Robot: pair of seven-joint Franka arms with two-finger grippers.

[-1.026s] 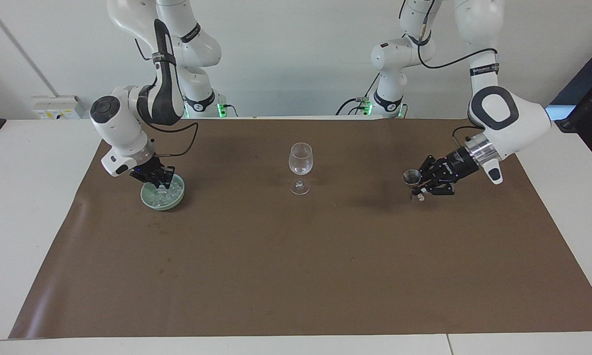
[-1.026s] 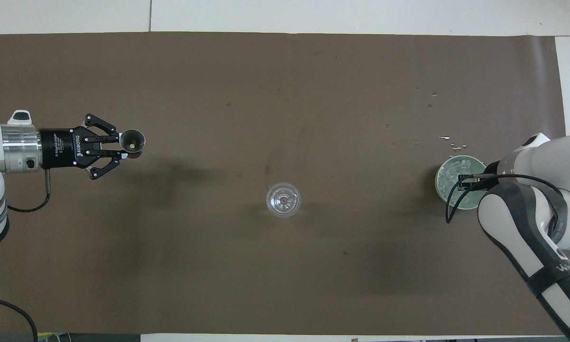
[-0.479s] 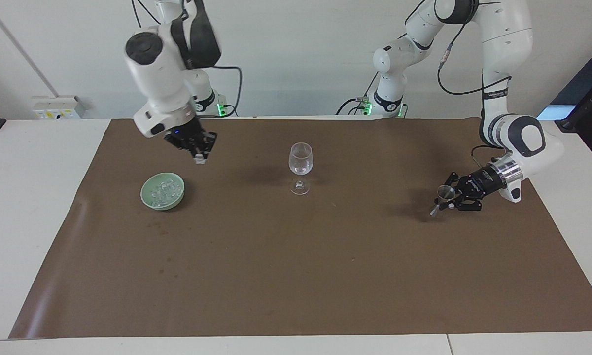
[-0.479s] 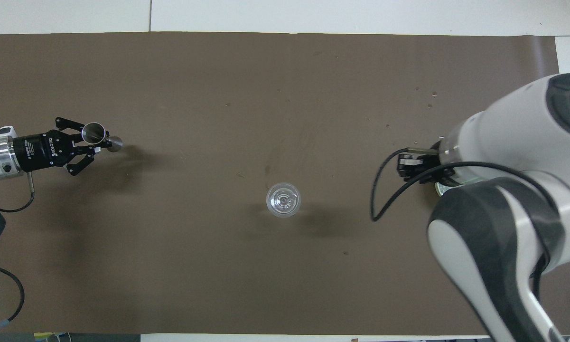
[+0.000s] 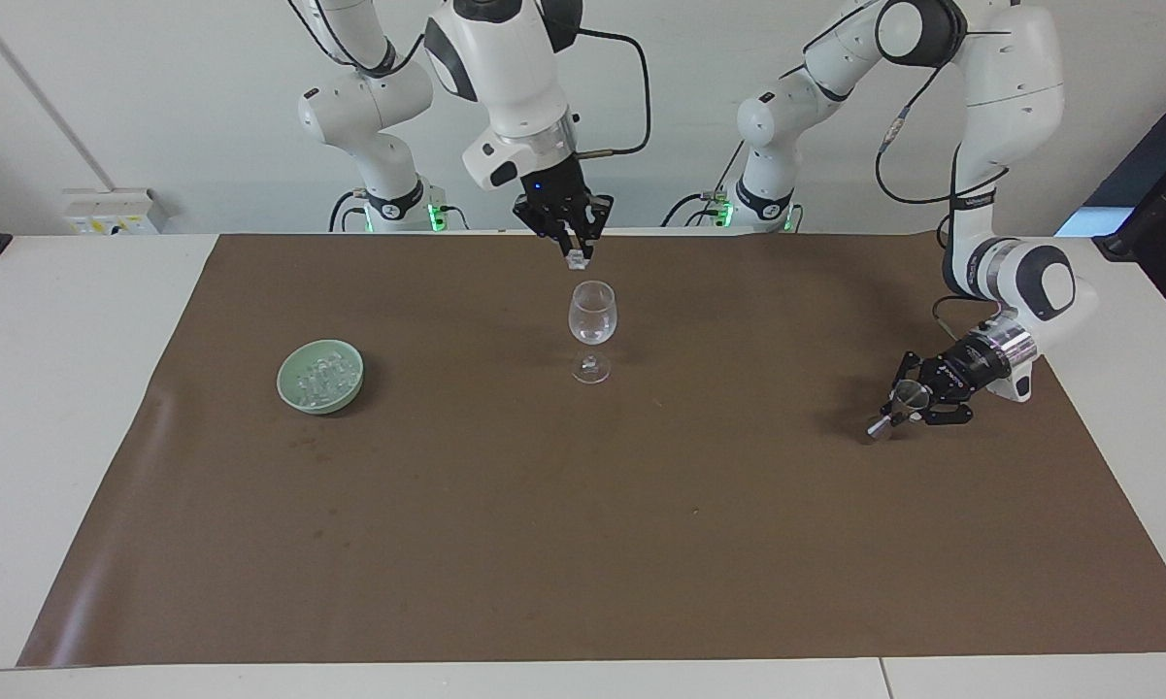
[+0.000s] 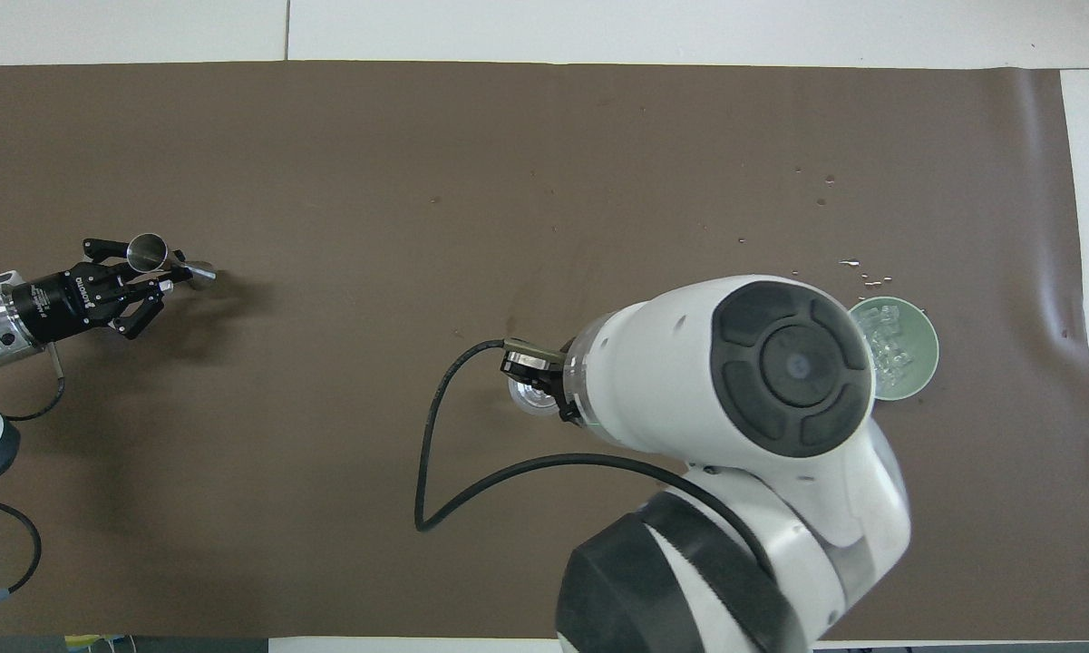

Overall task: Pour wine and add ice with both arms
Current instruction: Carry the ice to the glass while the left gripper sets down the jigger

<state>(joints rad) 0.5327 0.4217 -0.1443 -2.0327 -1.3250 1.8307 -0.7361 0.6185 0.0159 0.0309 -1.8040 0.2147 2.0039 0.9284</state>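
Brown mat; right fingers [image 5: 576,240] pinch ice cube [image 5: 576,259] above wine glass [image 5: 592,316].

The right arm reaches out high over the middle of the desk, wrist pointing straight down, its claw [image 5: 574,250] pinched on a small clear cube. The left arm bends low at its own end, wrist slanted downward, its claw [image 5: 908,403] gripping a small metal cup.

We see a clear, shiny wine glass [image 5: 592,328] on a matt brown paper-like mat [image 5: 583,544] over the smooth white tabletop [image 5: 58,388]. The jigger [image 5: 901,406] looks polished metal. The bowl [image 5: 296,390] is glossy pale green.
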